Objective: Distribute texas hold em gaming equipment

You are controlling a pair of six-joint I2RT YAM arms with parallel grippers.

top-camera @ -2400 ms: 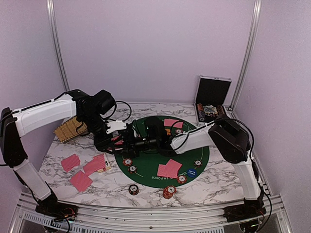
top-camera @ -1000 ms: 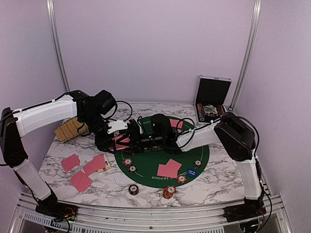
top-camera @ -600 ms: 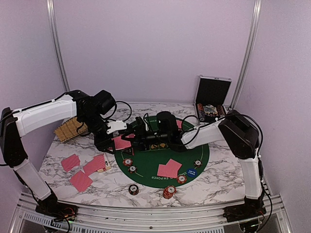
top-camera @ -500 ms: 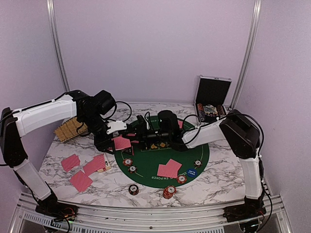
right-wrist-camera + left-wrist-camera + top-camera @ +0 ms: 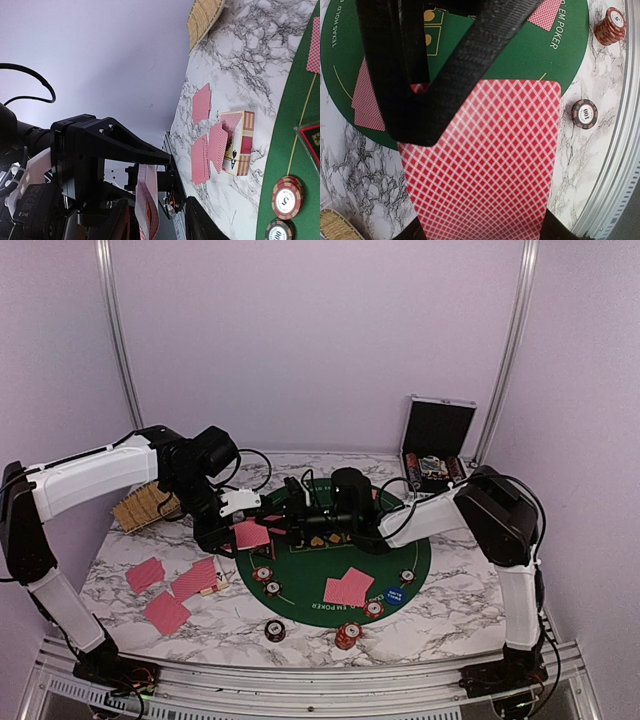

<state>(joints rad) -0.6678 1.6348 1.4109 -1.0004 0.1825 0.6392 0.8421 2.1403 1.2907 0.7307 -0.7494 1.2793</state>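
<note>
My left gripper (image 5: 237, 532) is shut on a deck of pink-red-backed playing cards (image 5: 250, 534), held above the left rim of the green mat (image 5: 415, 550). In the left wrist view the deck (image 5: 485, 165) fills the frame, its lower end between my left gripper (image 5: 485, 232) jaws. My right gripper (image 5: 288, 520) reaches in from the right. In its own view the deck (image 5: 148, 200) stands edge-on between the jaws of the right gripper (image 5: 157, 212), open with a gap on each side. Card pairs (image 5: 349, 586) and striped chips (image 5: 373, 608) lie on the mat.
Three card piles (image 5: 166, 612) and a card box (image 5: 238, 143) lie on the marble at the left. A straw basket (image 5: 143, 506) sits behind them. The open silver case (image 5: 436, 443) stands at the back right. Chip stacks (image 5: 347, 636) sit near the front edge, a blue disc (image 5: 393, 595) on the mat.
The right wrist has shifted slightly to the right, and its jaws have widened and then narrowed around the deck's end. More of the deck's red back shows. The left arm has stayed still.
</note>
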